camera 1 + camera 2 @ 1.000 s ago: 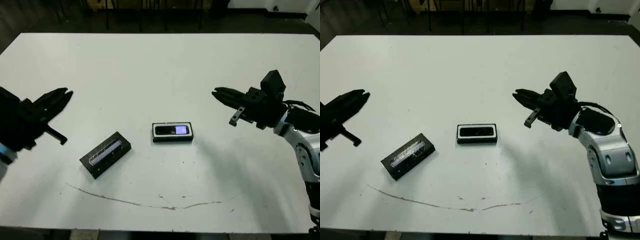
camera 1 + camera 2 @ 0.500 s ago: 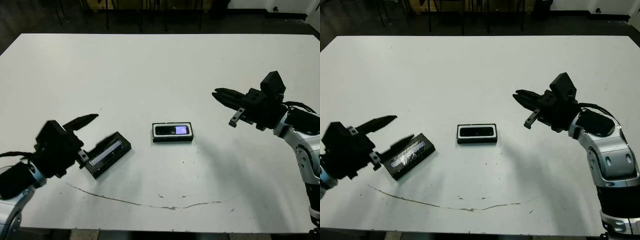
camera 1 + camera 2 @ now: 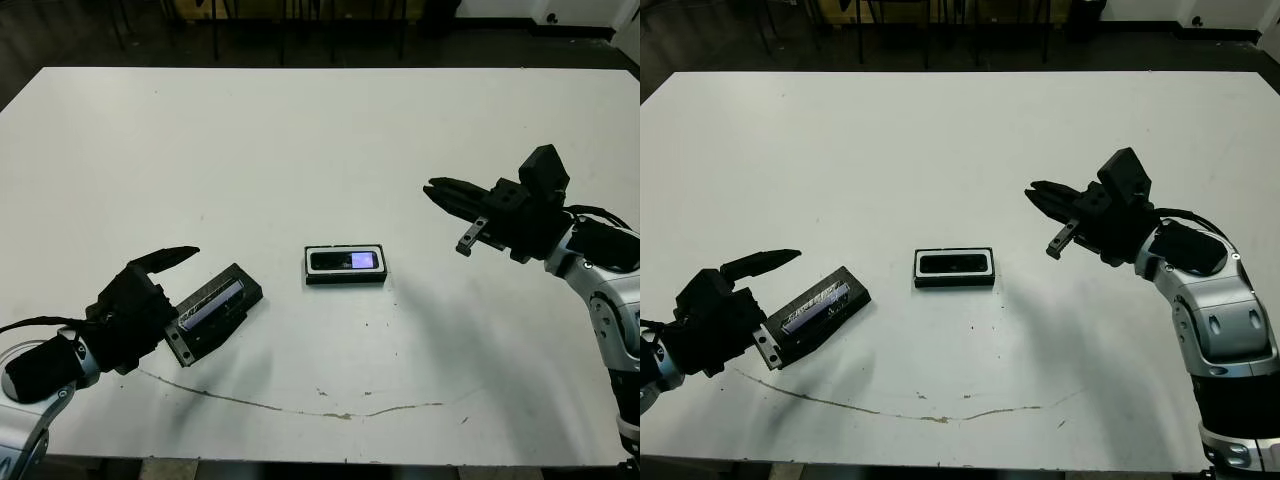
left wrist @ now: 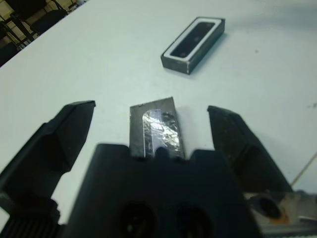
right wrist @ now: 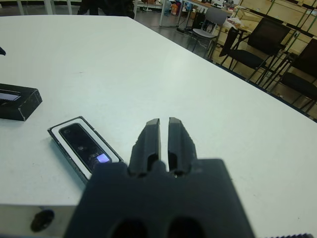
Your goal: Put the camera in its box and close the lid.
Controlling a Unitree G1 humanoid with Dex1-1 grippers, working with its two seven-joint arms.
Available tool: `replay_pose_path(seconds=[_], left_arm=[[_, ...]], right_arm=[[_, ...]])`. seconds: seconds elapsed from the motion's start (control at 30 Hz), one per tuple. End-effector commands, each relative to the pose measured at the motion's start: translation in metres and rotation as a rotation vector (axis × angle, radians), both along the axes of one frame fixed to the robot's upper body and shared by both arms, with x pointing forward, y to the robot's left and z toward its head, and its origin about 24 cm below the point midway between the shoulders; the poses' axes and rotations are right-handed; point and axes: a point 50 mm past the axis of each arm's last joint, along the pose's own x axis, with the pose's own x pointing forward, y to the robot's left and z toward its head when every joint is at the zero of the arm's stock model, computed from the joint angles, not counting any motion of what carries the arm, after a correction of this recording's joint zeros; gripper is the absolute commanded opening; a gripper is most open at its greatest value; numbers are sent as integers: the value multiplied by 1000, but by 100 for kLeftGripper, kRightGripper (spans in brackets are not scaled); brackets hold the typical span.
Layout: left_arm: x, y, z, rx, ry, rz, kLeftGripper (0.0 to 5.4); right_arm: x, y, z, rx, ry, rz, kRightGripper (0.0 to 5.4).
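Left claw (image 4: 151,129) is at the lower left of the head view, fingers spread wide, one on each side of the near end of the lid (image 3: 213,308); wrist view shows clear gaps between both fingers (image 4: 67,134) and the lid's edges, so no grip, claw released. Lid lies flat on the white worktop (image 3: 300,140), angled, glossy top streaked with reflections, left of centre. Box (image 3: 345,264) sits near the middle of the frame, well apart from the lid, black rim and white lining visible, with the camera (image 3: 346,261) lying inside it, pale bluish screen patch facing up. Box is uncovered. Right claw (image 5: 164,139) hangs above the worktop at the centre right of the head view, pointing toward frame left, near the box but not touching it; wrist view shows its two fingers pressed almost together with only a thin slit between them, clenched on nothing.
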Motion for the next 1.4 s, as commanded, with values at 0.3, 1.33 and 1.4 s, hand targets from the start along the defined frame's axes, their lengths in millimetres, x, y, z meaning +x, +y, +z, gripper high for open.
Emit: replay_pose_path(seconds=[0.3,1.33,1.4], left_arm=[[-2,6,-9,94,105,27,539],[-8,15,-38,38,229,89,539],[-9,15,-39,58,240,102,539]], right_arm=[[-2,-3,-9,-5,20,3,0],[-2,-4,-6,-32,12,-3,0],[-2,-4,-6,-29,12,-2,0]])
